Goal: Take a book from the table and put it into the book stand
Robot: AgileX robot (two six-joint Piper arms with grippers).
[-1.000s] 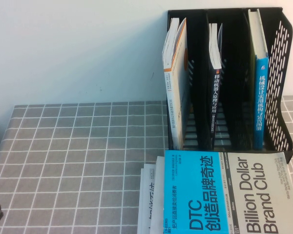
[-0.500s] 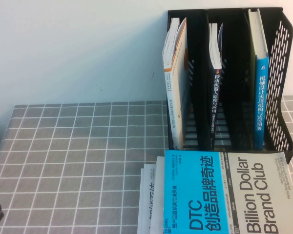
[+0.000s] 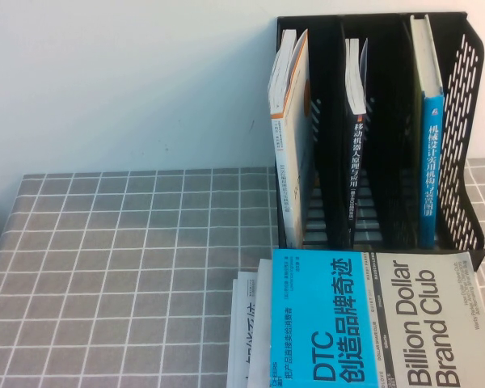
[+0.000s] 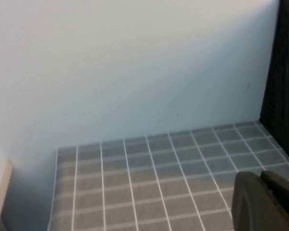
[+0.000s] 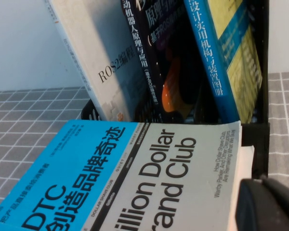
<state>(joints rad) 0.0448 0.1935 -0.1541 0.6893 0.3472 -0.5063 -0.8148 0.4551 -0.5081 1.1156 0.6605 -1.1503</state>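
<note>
The book [image 3: 431, 162], with its blue spine and pale yellow-green cover, stands upright in the right slot of the black book stand [image 3: 467, 121]. It also shows in the right wrist view [image 5: 231, 57]. Neither gripper shows in the high view. My left gripper [image 4: 261, 179] is shut and empty over the grey grid table [image 3: 129, 259], left of the stand [image 4: 284, 72]. My right gripper [image 5: 262, 185] is shut and empty at the right edge of the cyan-and-grey DTC book [image 5: 135, 183], in front of the stand [image 5: 260, 134].
The DTC book [image 3: 372, 323] lies flat in front of the stand on a white book [image 3: 246, 331]. A white-and-orange book [image 3: 291, 121] leans in the left slot, and a black-spined book [image 3: 357, 162] stands in the middle slot. A wall is behind.
The dark tip of my left gripper at the bottom left corner of the high view has slid out of view. The books have not moved.
</note>
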